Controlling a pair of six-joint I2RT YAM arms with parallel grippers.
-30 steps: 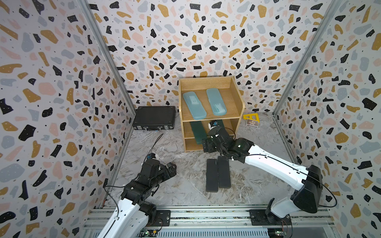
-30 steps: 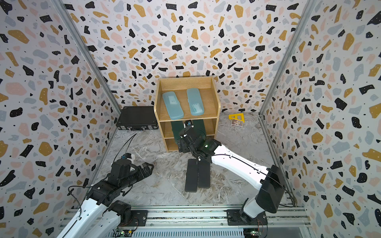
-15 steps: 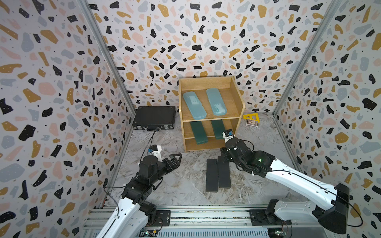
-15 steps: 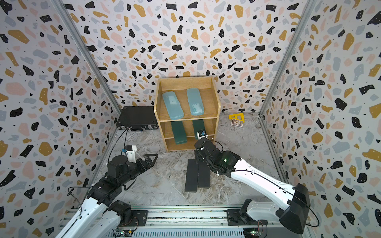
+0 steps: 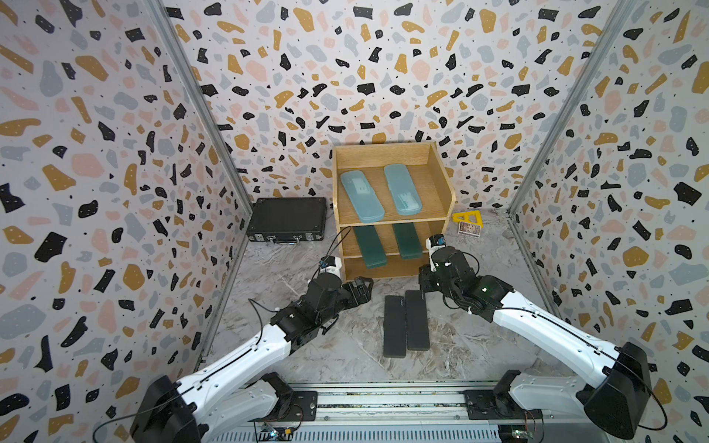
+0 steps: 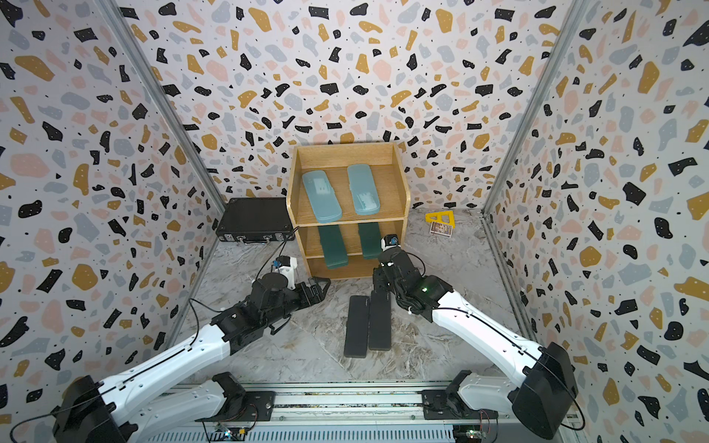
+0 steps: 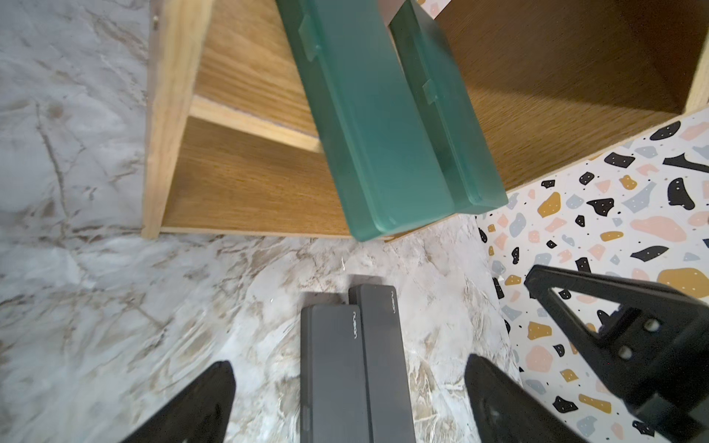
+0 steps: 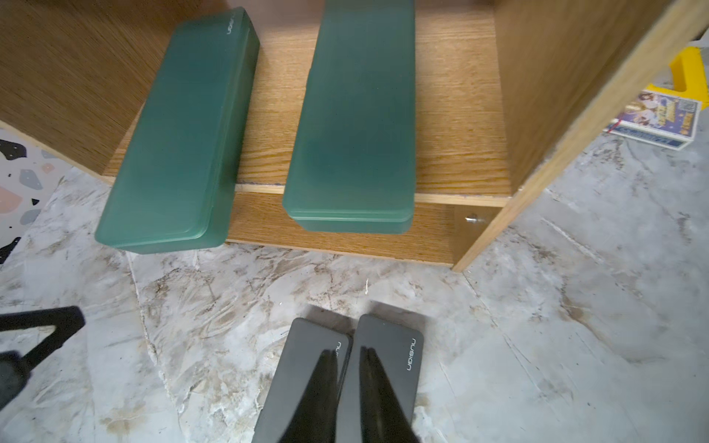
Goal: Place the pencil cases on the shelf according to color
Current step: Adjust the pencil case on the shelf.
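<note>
Blue cases [image 5: 362, 195] and green cases [image 5: 370, 245] fill the shelf [image 5: 441, 180] upper tiers; black cases [image 5: 406, 322], lower centre, lie on the desk [image 5: 345, 353]. Left end effector [image 5: 362, 289] wide; right end effector [image 8: 347, 351] narrow, seemingly empty.

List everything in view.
Shelf: 1, oak, back wall.
Blue cases: 2, light blue, top tier.
Green cases: 2, dark green, middle tier.
Black cases: 2, black, side by side on table before shelf.
Briefcase: 1, black, beside shelf, left arm's side.
Ruler: 1, yellow, beside shelf, right arm's side.
Box: 1, printed, by ruler.
Left gripper: 1, black, fingers open, near shelf's foot.
Right gripper: 1, black, fingers shut, over black cases.
</note>
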